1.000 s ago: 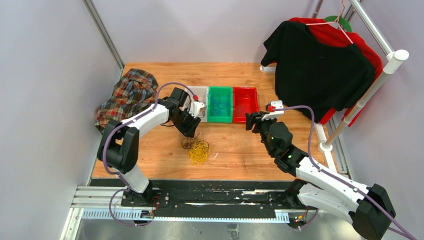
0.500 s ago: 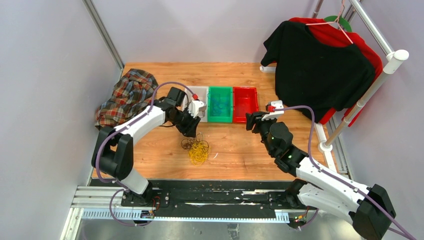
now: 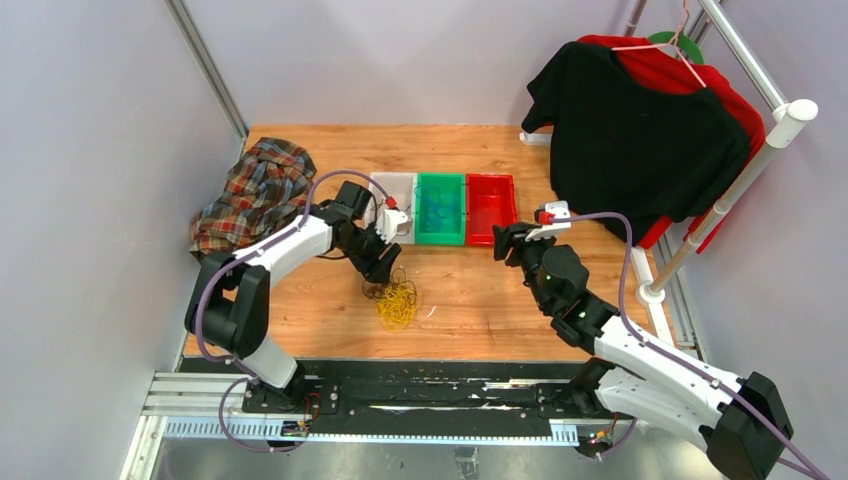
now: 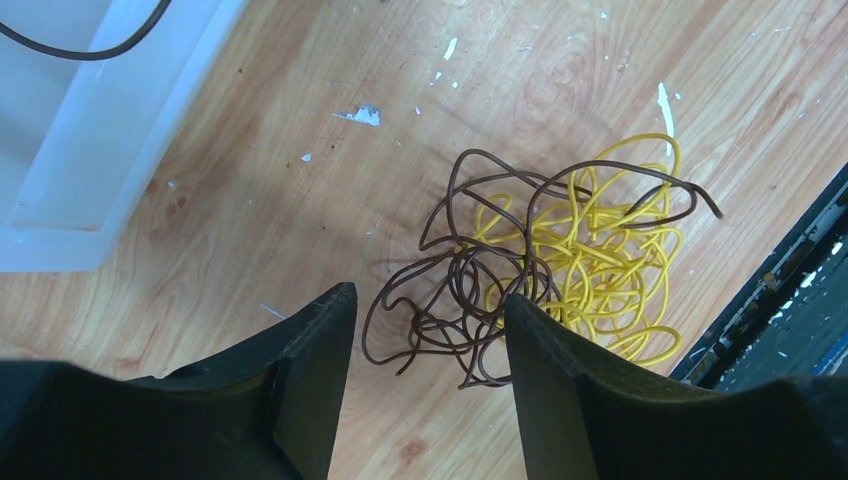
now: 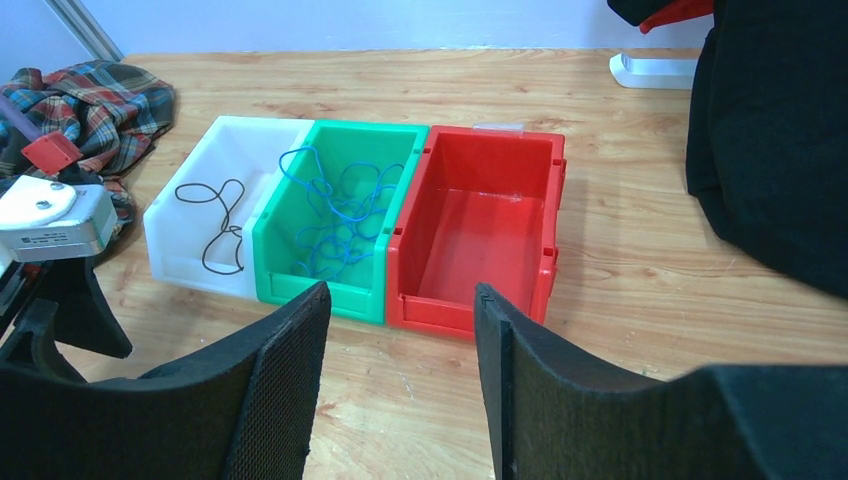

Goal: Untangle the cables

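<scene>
Worktop: a wooden plank worktop (image 3: 480,300) is carrying everything, and up close its grain is showing white flecks (image 4: 365,115).
Room: pale lilac walls (image 3: 400,60) are closing it in, a silver metal post (image 3: 205,65) is running up the far left corner, and a black rail (image 3: 420,390) is lying along the near edge by the arm bases.
Right side: a white tube clothes rack (image 3: 790,115) is standing there, with a black T-shirt (image 3: 640,130) hanging in front of a red garment (image 3: 745,105).
Left side: a crumpled plaid shirt (image 3: 255,190) is lying at the far left of the worktop.
Bins: a white plastic bin (image 5: 190,265), a green plastic bin (image 5: 370,128) and a red plastic bin (image 5: 440,310) are sitting side by side, touching.
Cables, loose: a tangle of yellow and dark brown cables (image 4: 560,260) is lying on the bare wood in front of the bins, the brown loops winding over and beside the yellow.
Cables, binned: blue cables (image 5: 340,215) are lying in the green bin and one dark cable (image 5: 215,225) in the white one.
Left end effector (image 4: 428,300): it is hovering just above the tangle, jaws parted wide, gripping nothing.
Right end effector (image 5: 400,290): it is facing the bins from the near side, jaws wide apart, holding nothing.
</scene>
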